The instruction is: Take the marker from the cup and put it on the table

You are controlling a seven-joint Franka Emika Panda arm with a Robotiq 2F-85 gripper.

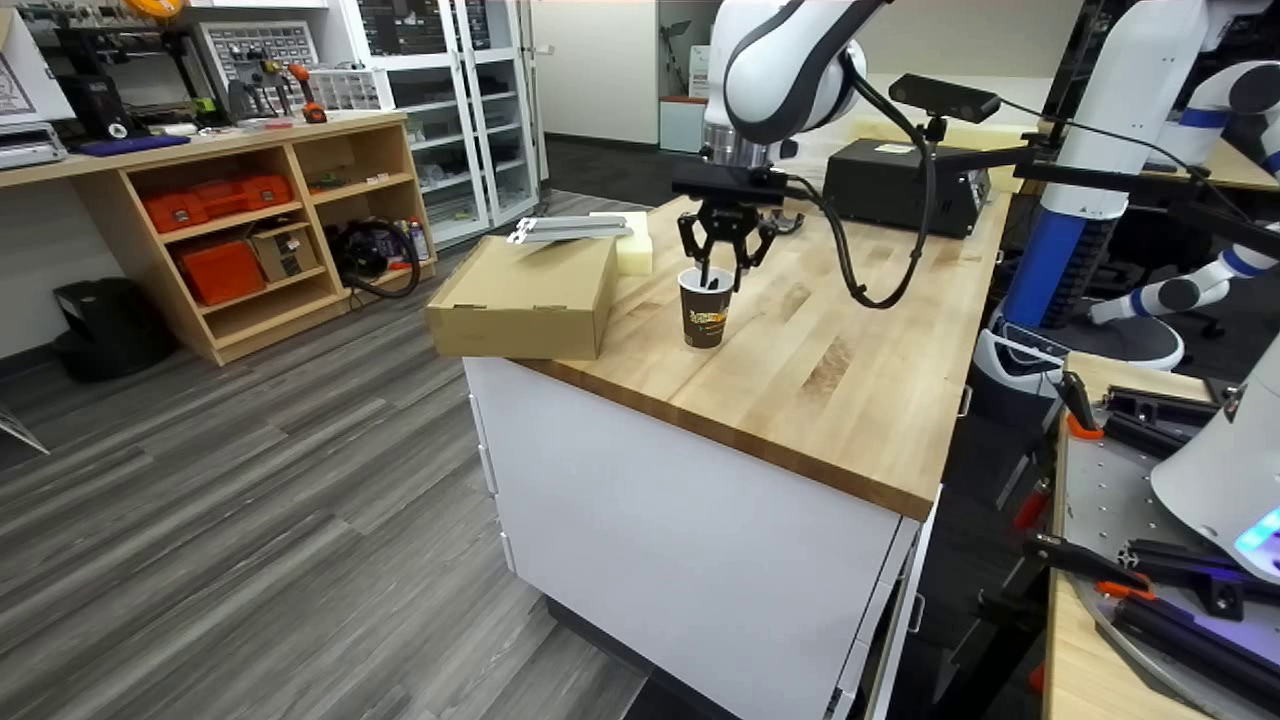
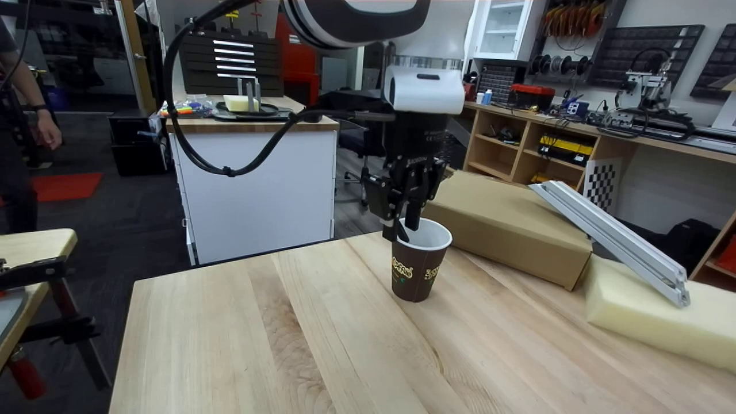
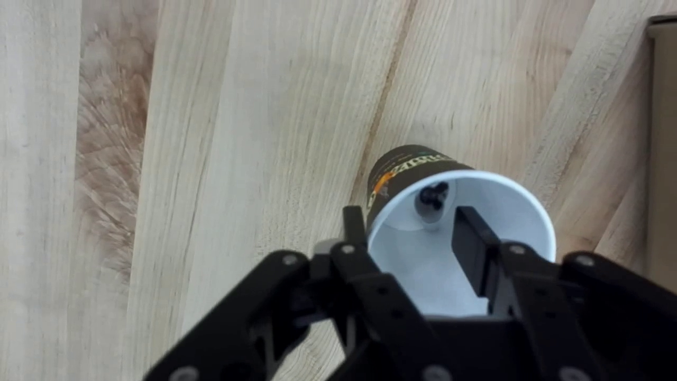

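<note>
The dark brown cup with a pale rim stands upright on the wooden table (image 1: 880,400); it shows in both exterior views (image 1: 705,318) (image 2: 415,273) and the wrist view (image 3: 407,168). The marker's dark end (image 3: 433,196) shows inside the cup against its far wall in the wrist view. A dark tip of the marker (image 2: 403,232) also shows at the cup's mouth in an exterior view. My gripper (image 3: 412,230) is open and straddles the cup's rim, one finger outside the wall and one inside the mouth. The marker is not between the fingertips in the wrist view.
A cardboard box (image 1: 530,300) stands beside the cup at the table's edge. A metal profile (image 2: 615,238) rests on a yellow foam block (image 2: 655,316) behind it. A black equipment box (image 1: 900,185) stands farther along the table. The arm's cable loop (image 1: 890,290) hangs beside the arm.
</note>
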